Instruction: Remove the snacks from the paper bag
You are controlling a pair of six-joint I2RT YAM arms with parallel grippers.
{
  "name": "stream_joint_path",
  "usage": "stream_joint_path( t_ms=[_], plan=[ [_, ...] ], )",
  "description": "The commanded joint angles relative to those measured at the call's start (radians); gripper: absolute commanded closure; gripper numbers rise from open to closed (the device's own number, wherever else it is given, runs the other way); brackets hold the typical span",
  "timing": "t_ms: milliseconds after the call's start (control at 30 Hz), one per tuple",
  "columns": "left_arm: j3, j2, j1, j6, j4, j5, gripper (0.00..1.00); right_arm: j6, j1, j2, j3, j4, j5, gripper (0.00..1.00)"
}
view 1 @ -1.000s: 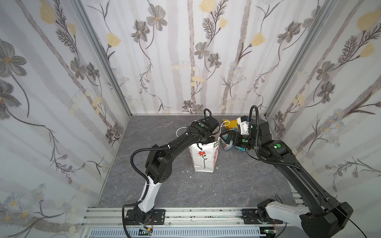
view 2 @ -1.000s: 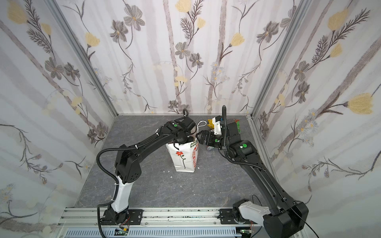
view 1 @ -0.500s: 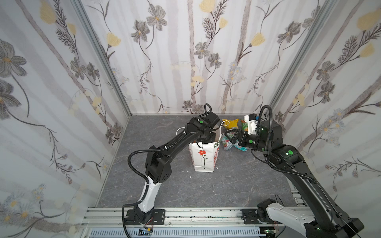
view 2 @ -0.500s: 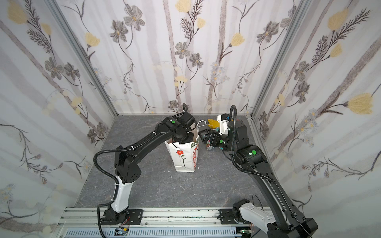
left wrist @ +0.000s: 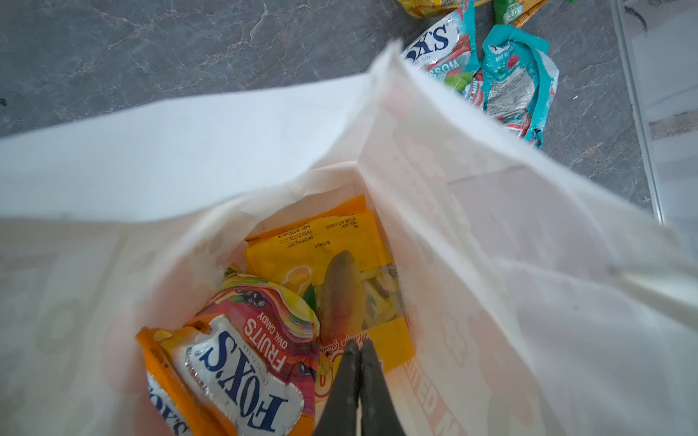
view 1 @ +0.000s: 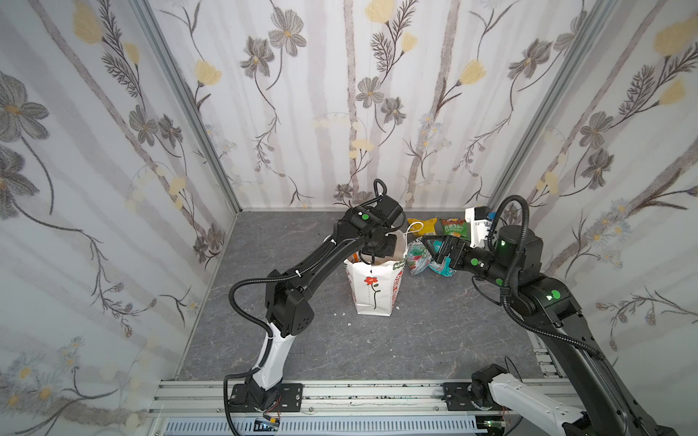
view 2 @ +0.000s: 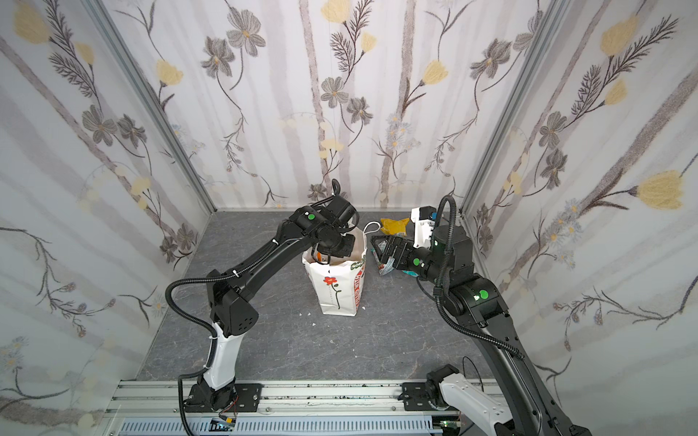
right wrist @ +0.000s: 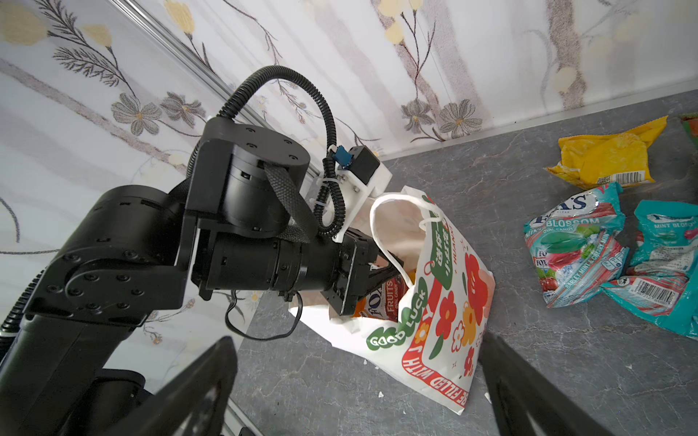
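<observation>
Currently the left gripper (left wrist: 360,358), fingers shut on nothing, hangs inside the paper bag (view 1: 374,290) over two snacks (left wrist: 241,362); the right gripper (view 1: 440,249) stands wide open, empty, beside it. Descending shut risks jamming them deeper or toppling the bag.

Upright white paper bag (view 1: 363,298), orange packets (left wrist: 325,241) inside, perhaps four snacks (view 1: 418,257) beside.

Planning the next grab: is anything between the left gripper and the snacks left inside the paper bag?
Nothing visible. The left gripper, shut, sits inside the open paper bag, its tips over the Fox's Fruits packet and the orange packet; the bag's walls only flank it.
</observation>
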Motion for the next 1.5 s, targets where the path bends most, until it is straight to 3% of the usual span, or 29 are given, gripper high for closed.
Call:
stream_joint_path(
  t_ms=[0,333,400,733,900,1100,1333,1467],
  plan=[
    [0.036,-0.007,0.000,0.001,-0.030,-0.011,1.00,0.002,-0.003,-0.009,0.010,0.034,0.024,0.01],
    [0.081,0.002,0.000,0.020,-0.067,-0.024,1.00,0.002,-0.011,-0.022,0.000,0.031,0.026,0.01],
    [0.024,0.004,0.000,0.027,-0.036,-0.026,0.86,0.003,-0.012,-0.022,-0.004,0.032,0.023,0.01],
    [-0.287,-0.042,-0.005,0.049,0.185,0.004,0.59,0.006,-0.014,-0.040,-0.021,0.033,0.024,0.01],
    [-0.319,0.008,0.007,0.073,0.209,-0.034,0.52,0.005,-0.015,-0.041,-0.020,0.033,0.024,0.01],
    [-0.312,0.074,0.018,0.078,0.207,-0.033,0.33,0.012,-0.014,-0.049,-0.026,0.032,0.023,0.01],
    [-0.309,0.163,0.020,0.062,0.182,0.062,0.13,0.012,-0.014,-0.055,-0.028,0.030,0.027,0.01],
    [-0.342,0.191,0.018,0.041,0.194,0.071,0.10,0.012,-0.015,-0.058,-0.035,0.030,0.024,0.01]
  ],
)
